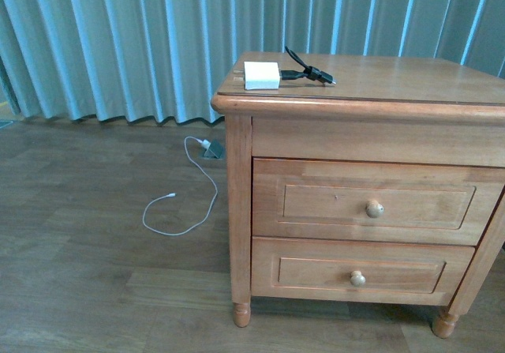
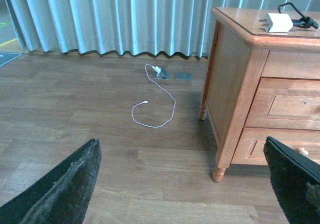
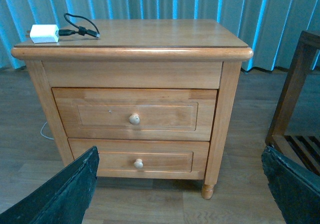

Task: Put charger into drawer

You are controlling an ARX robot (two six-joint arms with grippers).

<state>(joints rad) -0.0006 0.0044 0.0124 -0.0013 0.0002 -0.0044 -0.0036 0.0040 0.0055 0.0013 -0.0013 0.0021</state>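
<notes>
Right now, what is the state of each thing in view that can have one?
charger: lying on the nightstand top, outside any drawer.
upper drawer: shut.
lower drawer: shut.
white cable: lying loose on the floor.
left gripper: jaws open, empty.
right gripper: jaws open, empty.

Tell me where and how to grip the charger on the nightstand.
Grip the charger across its white brick's near and far sides, coming down from above. It lies flat by the nightstand top's front left corner; prongs stick out one end, the black cable the other.
</notes>
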